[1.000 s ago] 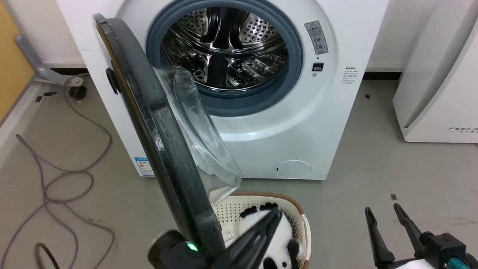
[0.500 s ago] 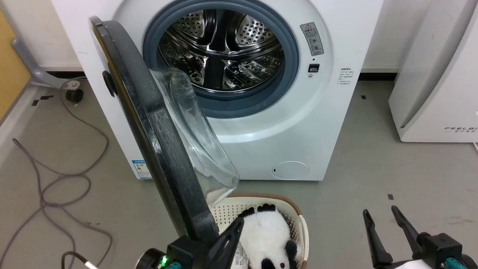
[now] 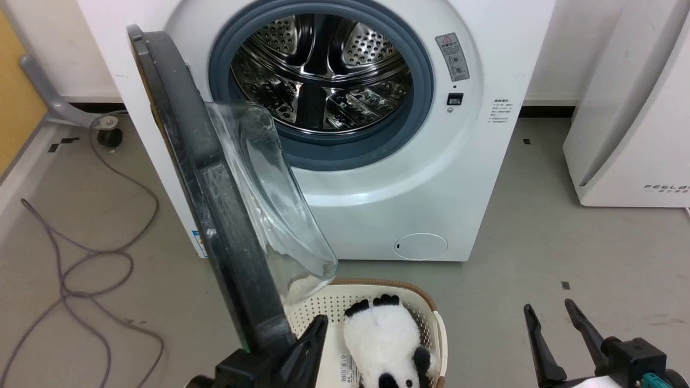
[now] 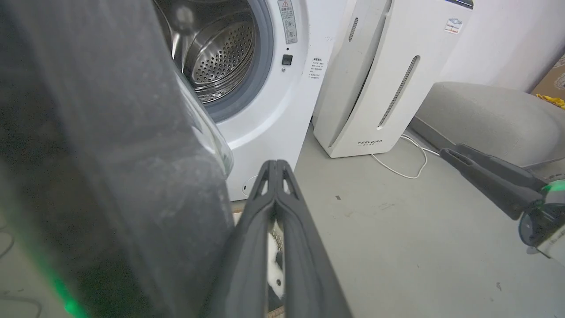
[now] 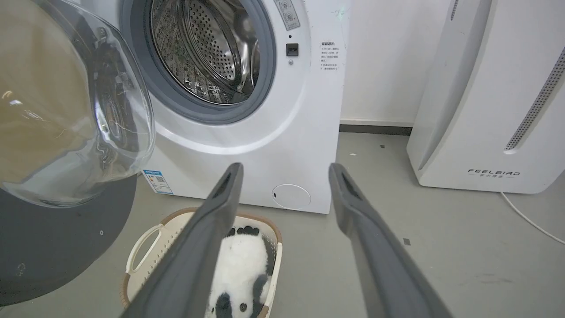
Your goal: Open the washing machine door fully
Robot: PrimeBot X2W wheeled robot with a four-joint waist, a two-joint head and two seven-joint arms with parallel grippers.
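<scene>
The washing machine door (image 3: 215,215) stands swung out from its hinge at nine o'clock of the drum mouth, edge-on to me, its glass bowl facing the washing machine (image 3: 431,178). I'd judge it well open but not fully. The left pincer (image 3: 315,331), fingers pressed together on nothing, sits just inside the door's lower rim, likely to shove it wider. The right pincer (image 3: 548,307) hangs spread at five o'clock, idle. The print on the warning sticker (image 3: 454,56) at two o'clock is too small to read. The white appliance (image 3: 625,134) shows lettering starting FEEL.
</scene>
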